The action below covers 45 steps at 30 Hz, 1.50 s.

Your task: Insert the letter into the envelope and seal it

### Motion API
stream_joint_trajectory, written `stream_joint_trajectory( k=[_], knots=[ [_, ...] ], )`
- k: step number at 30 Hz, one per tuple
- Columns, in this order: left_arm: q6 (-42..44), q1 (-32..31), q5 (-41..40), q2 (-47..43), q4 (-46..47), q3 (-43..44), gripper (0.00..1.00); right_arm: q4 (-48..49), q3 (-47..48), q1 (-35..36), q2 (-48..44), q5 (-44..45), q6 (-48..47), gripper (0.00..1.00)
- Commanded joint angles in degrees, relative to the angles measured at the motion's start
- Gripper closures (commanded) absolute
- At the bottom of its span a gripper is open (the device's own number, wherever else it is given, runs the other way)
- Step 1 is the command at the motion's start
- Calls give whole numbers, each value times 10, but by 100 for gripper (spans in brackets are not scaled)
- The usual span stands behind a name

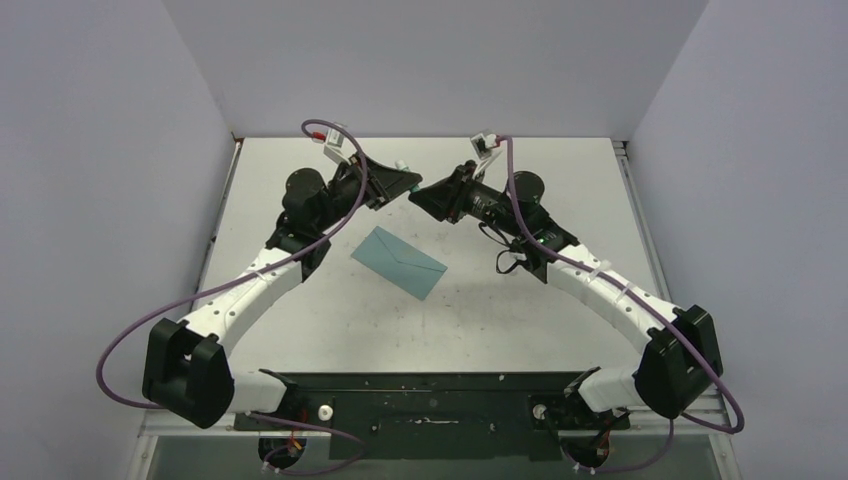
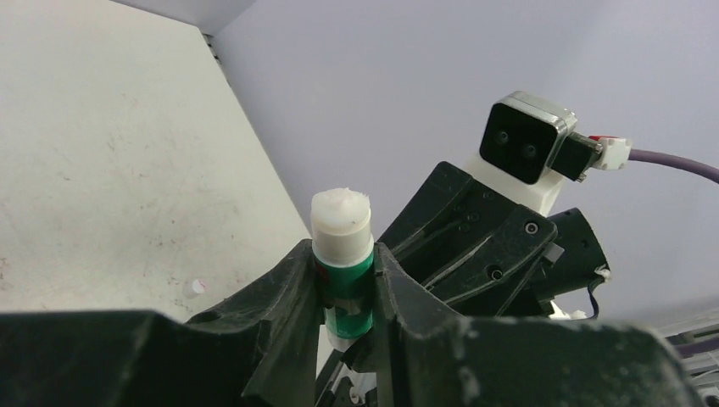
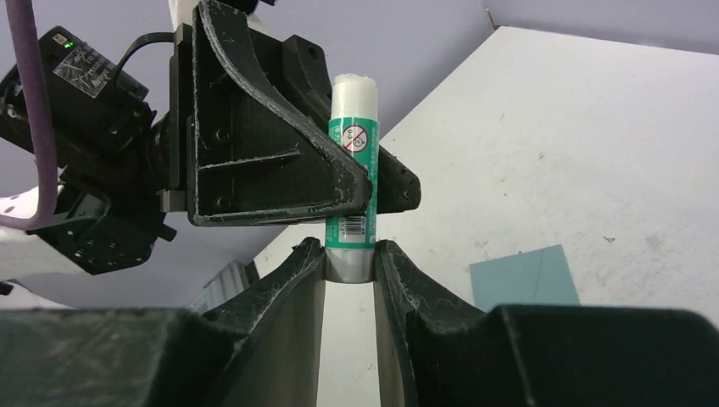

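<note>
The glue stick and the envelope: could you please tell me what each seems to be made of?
The glue stick looks like smooth plastic: a glossy green printed label on a white tube, with a matte, waxy white glue tip exposed. The envelope looks like matte teal paper: flat, thin, with crisp flap creases.

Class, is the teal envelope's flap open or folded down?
Folded down: the envelope lies flat as a plain rectangle, its flap's V edge inside the outline. Whether sealed, cannot tell.
</note>
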Motion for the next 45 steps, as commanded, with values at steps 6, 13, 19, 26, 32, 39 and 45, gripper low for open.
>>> stream_joint_trajectory(
  k=[6,13,19,26,32,39,45],
  knots=[
    [-1,5,6,-16,74,-6,100,126,-41,-40,-4,-11,176,29],
    [-18,7,14,-16,86,-1,100,335,-99,-56,30,-61,337,29],
    [-21,8,14,-16,85,1,100,385,-87,-49,53,-84,363,38],
    [-32,8,-3,-24,84,0,100,417,-76,-39,73,-95,379,65],
    [-40,8,-4,-32,89,-4,100,389,-64,-37,75,-91,347,84],
    [-41,7,-14,-29,52,7,100,27,46,17,58,-6,45,95],
    [-45,9,-35,-37,-52,30,100,-255,200,164,107,314,-262,95]
  ],
)
